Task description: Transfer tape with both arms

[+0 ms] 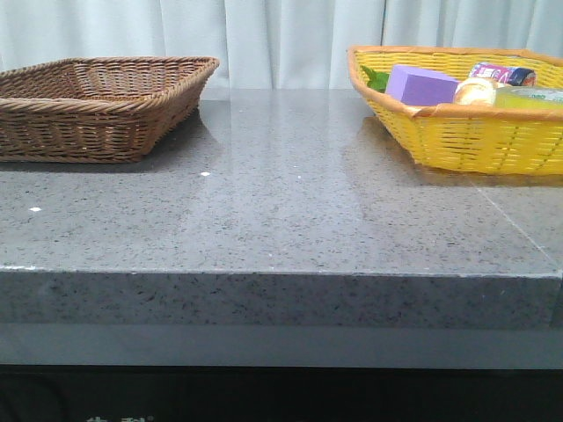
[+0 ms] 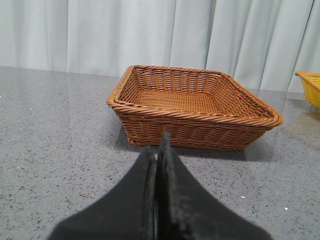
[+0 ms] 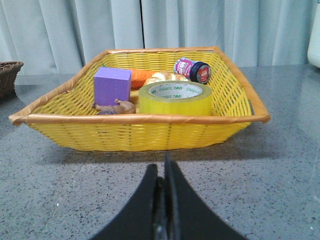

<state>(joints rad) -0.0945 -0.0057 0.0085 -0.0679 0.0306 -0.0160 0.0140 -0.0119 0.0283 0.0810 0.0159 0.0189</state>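
Tape (image 3: 175, 98) lies in the yellow basket (image 3: 150, 132), clearest from the right wrist; both claws (image 2: 159, 150) (image 3: 162, 172) clenched, empty.

Your grey speckled table (image 1: 290, 211) carries two baskets.
You have the brown wicker basket (image 1: 97, 105) at ten o'clock, the yellow basket (image 1: 466, 132) at two o'clock, well apart.

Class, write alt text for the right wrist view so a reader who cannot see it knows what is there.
A yellow basket on a grey table holds a roll of yellow-green tape, a purple block, a carrot and a small jar. The right tool, shut, points at the basket from just in front.
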